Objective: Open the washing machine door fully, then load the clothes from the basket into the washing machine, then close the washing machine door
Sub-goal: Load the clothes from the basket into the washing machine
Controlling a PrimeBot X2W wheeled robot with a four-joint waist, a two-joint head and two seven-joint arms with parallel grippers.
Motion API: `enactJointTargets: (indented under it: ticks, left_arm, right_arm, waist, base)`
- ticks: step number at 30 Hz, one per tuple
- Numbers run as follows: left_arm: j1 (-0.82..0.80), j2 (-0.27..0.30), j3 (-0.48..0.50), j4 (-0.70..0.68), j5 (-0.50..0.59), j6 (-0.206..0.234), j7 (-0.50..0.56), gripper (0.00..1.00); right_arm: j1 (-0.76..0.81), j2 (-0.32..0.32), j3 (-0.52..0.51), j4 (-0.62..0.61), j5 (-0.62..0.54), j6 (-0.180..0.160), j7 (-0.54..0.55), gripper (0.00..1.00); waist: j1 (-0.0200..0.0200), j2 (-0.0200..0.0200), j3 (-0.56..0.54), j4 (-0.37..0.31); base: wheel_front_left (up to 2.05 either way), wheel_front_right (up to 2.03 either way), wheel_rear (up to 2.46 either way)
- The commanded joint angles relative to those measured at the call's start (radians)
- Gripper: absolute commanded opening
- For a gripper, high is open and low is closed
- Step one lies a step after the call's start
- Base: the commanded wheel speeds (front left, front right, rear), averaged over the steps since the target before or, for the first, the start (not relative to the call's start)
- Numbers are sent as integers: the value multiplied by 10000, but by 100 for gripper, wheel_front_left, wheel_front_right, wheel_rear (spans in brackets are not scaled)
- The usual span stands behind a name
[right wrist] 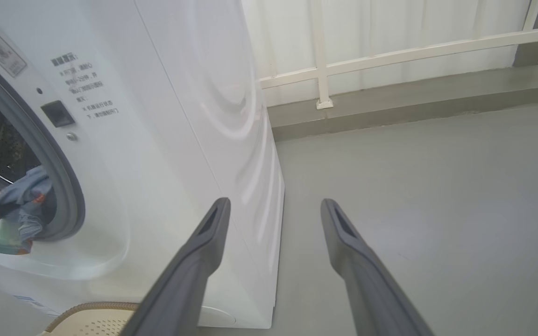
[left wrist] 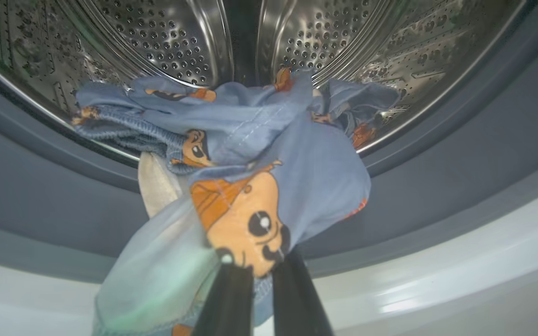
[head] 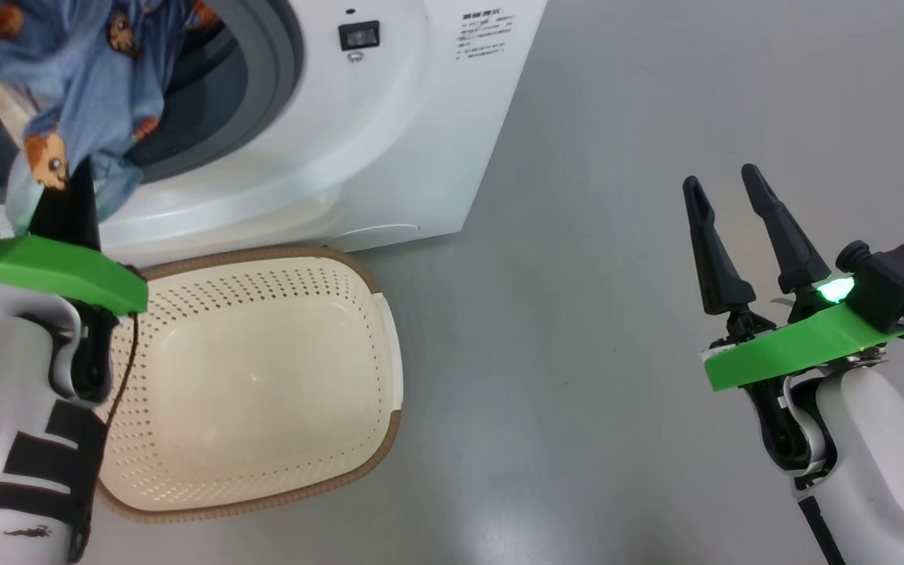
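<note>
My left gripper is shut on the light-blue, bear-printed clothes, holding them up at the mouth of the white washing machine. The fabric drapes over the grey gasket, its far end reaching into the steel drum. In the head view the clothes hang over the opening at the upper left, above my left gripper. The cream basket stands on the floor in front of the machine with nothing in it. My right gripper is open above the bare floor, right of the machine. The door is out of view.
Grey floor stretches right of the machine. A white railing and wall stand behind it in the right wrist view. The basket's rim shows below the machine's front.
</note>
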Motion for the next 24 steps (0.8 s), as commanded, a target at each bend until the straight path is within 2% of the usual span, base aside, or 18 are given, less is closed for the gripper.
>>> enactJointTargets:
  ticks: [1, 6, 16, 20, 24]
  left_arm:
    - [-33, 468, 282, -267, 92, 21, -61, 0]
    - [-709, 718, 265, -74, 21, 16, 271, 0]
    - [-3446, 1780, -136, 939, -120, 7, 1768, 0]
    - [-4385, 2303, -347, 1114, -250, 6, 2035, 0]
    - [-5095, 2594, -478, 1369, -356, 5, 2013, 0]
  right_arm:
    - [74, -31, 187, -186, 105, 56, -80, 100]
    - [-9, -17, 288, -241, 137, 56, -80, 100]
    - [-198, 107, 90, -502, 118, 56, -80, 100]
    - [-264, 261, -8, -601, 110, 56, -80, 100]
    - [-318, 378, -37, -653, 98, 56, -80, 100]
  waist:
    - [-1, 0, 17, -11]
    - [-1, 0, 252, -183]
    - [-1, 0, 1572, -1139]
    - [-1, 0, 2046, -1519]
    - [-1, 0, 2274, -1691]
  base:
    - [0, 0, 0]
    - [0, 0, 0]
    - [0, 0, 0]
    - [0, 0, 0]
    - [0, 0, 0]
